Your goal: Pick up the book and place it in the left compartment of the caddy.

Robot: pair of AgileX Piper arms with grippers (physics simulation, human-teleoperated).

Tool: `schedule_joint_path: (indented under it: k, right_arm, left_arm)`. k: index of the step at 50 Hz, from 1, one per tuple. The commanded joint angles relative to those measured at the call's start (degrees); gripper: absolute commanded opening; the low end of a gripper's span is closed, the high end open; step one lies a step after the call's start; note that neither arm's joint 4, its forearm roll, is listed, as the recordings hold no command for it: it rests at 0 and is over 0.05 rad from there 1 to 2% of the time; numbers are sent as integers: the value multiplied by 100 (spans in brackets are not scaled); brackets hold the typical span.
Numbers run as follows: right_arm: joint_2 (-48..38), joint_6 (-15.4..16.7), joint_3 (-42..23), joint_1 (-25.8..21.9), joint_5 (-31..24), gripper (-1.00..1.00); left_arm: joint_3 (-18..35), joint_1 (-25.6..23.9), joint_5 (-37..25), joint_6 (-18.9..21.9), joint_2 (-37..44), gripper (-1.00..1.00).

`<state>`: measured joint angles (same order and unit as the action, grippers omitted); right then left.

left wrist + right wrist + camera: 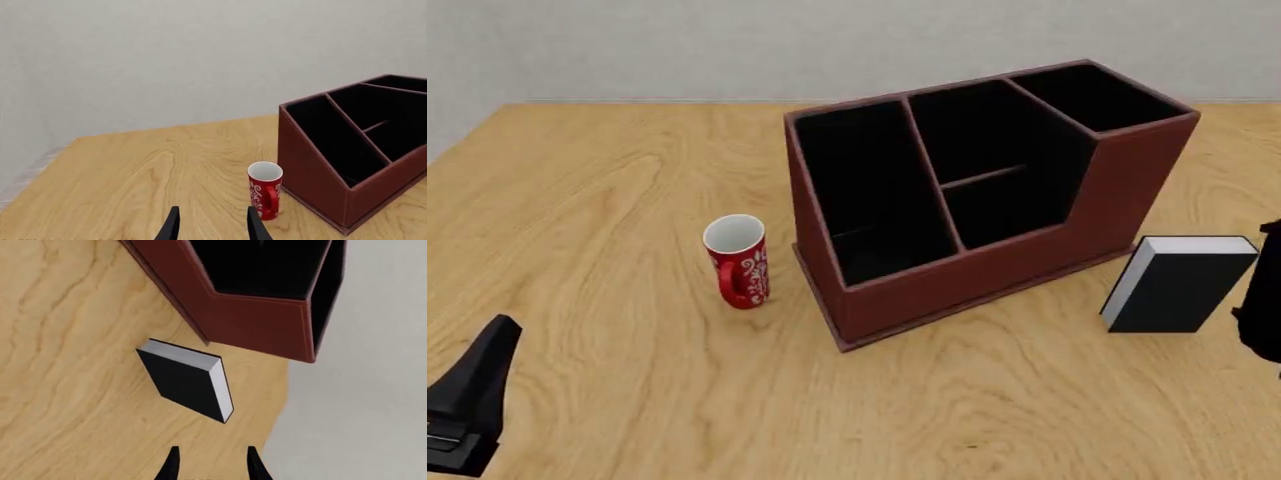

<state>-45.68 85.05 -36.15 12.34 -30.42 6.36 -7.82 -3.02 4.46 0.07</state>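
Observation:
The black book [1174, 288] stands on edge on the table with its white page edge up, just right of the caddy [961, 290]. The right wrist view shows the book [183, 382] ahead of my right gripper [212, 467], which is open, empty and short of it. The caddy's left compartment [868, 190] is the long black-lined section at its left end. My left gripper [213, 227] is also open and empty. It hovers over the table near the mug [265, 190], with the caddy [313, 170] beyond.
A red-and-white patterned mug [738, 262] stands upright just left of the caddy. My left arm [474, 400] is at the front left corner, and a sliver of my right arm [1268, 300] shows at the right edge. A grey wall lies behind the table.

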Motion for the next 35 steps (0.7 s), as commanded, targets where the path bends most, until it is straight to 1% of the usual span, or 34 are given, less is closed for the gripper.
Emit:
schedule_joint_path:
  k: [1,5,6,7,9,14,25,35]
  right_arm:
    - [-853,380,-501,227,409,100]
    - [-1051,443,-552,208,538,100]
    - [-1311,599,-508,210,761,100]
    - [-1391,615,-530,205,828,100]
    - [-1457,617,-598,184,822,100]
    - [-1715,740,-703,186,958,100]
    - [-1888,858,-716,34,1033,100]
    - [-2057,841,-647,-23,1150,100]
  left_arm:
    - [-37,52,19,11,2,100]
    - [-43,81,10,4,2,100]
    - [-41,117,20,-17,6,100]
    - [-50,118,31,-18,10,100]
    - [-39,133,12,-36,8,100]
    - [-4,194,-25,-53,19,100]
    - [73,232,-78,-69,31,100]
    - [-28,292,29,-69,19,100]
